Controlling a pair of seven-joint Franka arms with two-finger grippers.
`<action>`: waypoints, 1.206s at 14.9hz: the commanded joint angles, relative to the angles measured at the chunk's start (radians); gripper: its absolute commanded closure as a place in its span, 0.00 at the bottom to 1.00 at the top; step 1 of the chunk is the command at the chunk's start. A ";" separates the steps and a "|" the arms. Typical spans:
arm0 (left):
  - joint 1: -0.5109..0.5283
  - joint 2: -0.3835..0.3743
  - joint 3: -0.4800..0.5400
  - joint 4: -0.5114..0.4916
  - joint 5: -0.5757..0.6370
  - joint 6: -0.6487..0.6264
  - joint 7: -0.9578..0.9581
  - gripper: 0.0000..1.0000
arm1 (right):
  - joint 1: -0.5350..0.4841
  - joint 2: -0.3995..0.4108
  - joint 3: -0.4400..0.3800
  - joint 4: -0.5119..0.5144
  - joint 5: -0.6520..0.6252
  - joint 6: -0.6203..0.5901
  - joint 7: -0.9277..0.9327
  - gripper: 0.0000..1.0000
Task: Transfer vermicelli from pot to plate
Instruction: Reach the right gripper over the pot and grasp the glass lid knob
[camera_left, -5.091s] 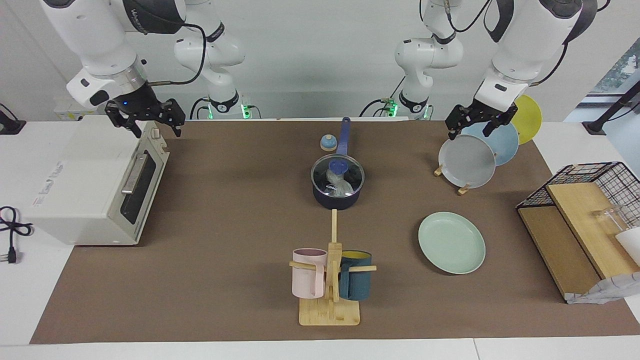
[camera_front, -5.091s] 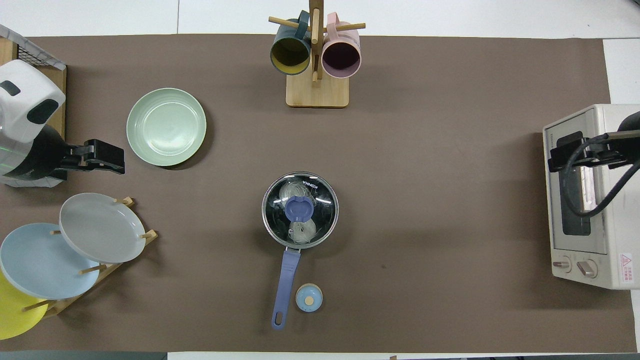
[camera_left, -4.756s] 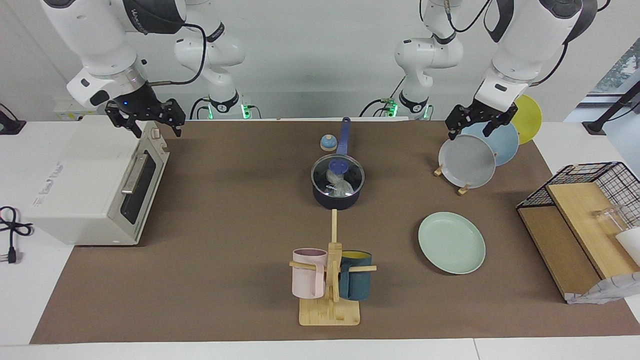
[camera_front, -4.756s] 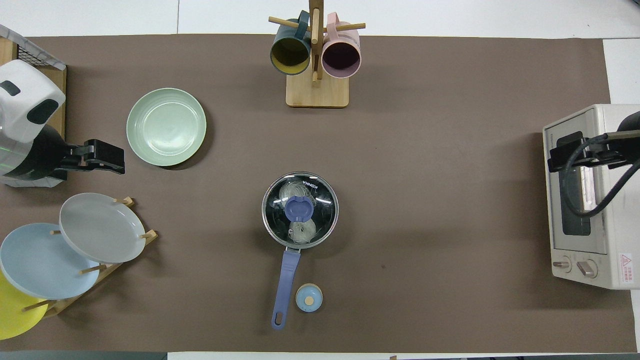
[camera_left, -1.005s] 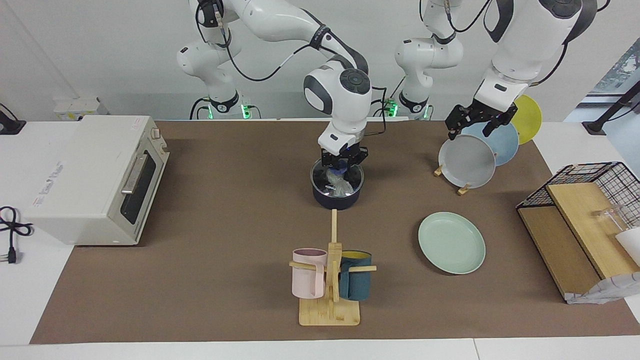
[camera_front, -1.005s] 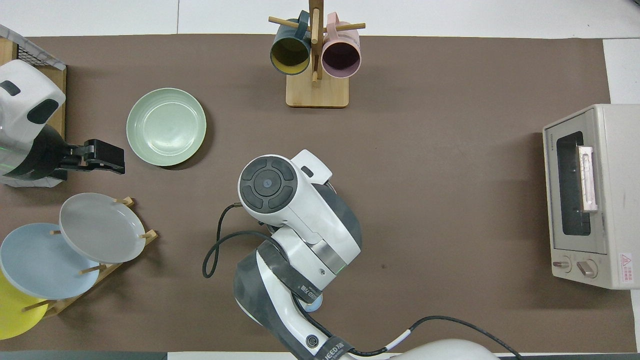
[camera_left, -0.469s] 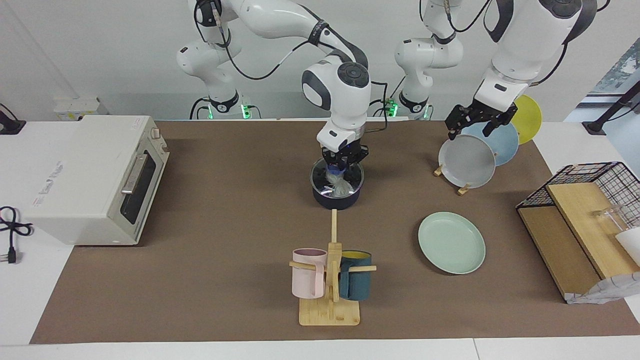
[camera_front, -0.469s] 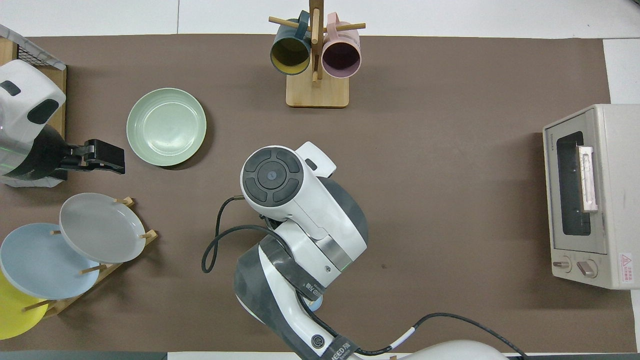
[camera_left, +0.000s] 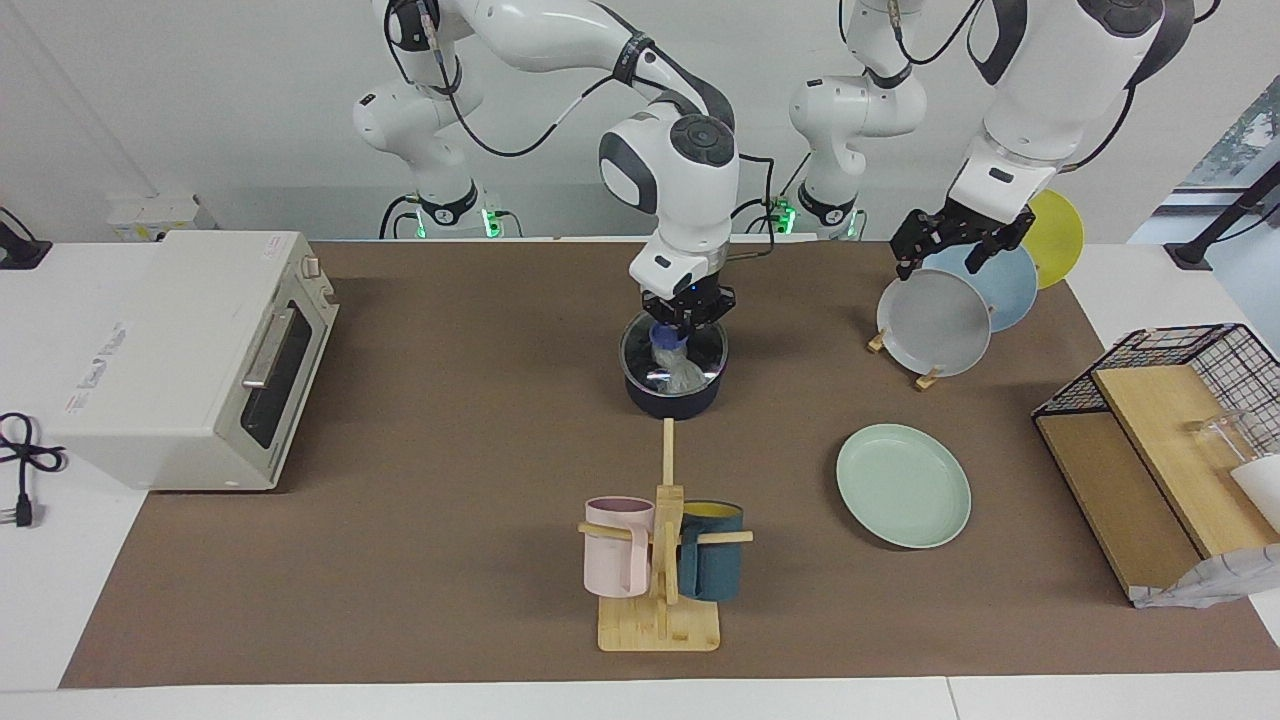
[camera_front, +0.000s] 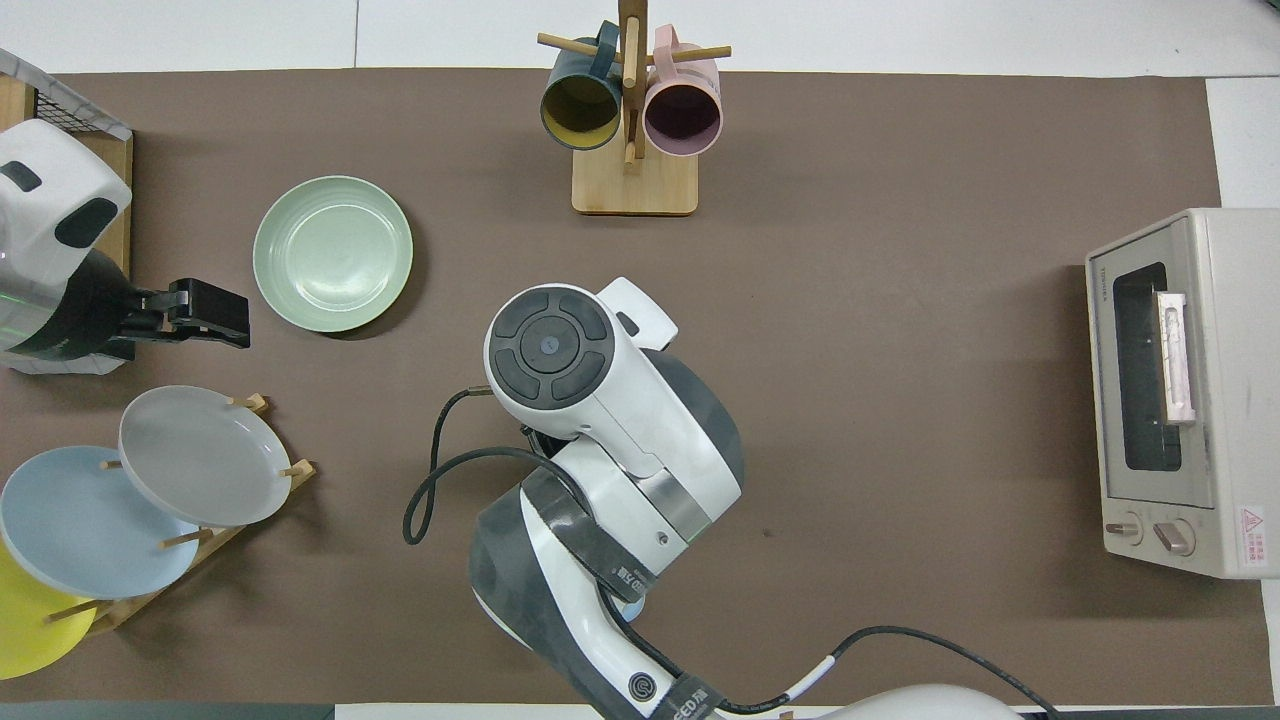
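The dark navy pot stands mid-table with its glass lid on. The vermicelli shows through the lid as a pale crinkly bundle. My right gripper is straight over the pot, its fingers closed around the lid's blue knob. In the overhead view the right arm hides the pot and lid. The mint-green plate lies empty toward the left arm's end of the table and also shows in the overhead view. My left gripper waits open over the plate rack.
A plate rack holds grey, light blue and yellow plates. A wooden mug stand with a pink and a teal mug stands farther from the robots than the pot. A toaster oven is at the right arm's end, a wire basket at the left arm's.
My right arm swung from over the toaster oven to the pot. In the last second its fingers closed in on the lid knob. The left arm has not moved.
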 joint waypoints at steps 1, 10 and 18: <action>0.014 -0.011 -0.007 -0.002 -0.010 -0.001 -0.006 0.00 | -0.015 -0.001 -0.006 0.014 0.000 -0.042 -0.003 1.00; 0.015 -0.011 -0.007 -0.002 -0.010 -0.001 -0.009 0.00 | -0.049 0.000 -0.011 0.123 -0.066 -0.209 -0.062 1.00; 0.015 -0.010 -0.005 0.004 -0.008 0.004 -0.010 0.00 | -0.132 -0.009 -0.011 0.204 -0.156 -0.352 -0.300 1.00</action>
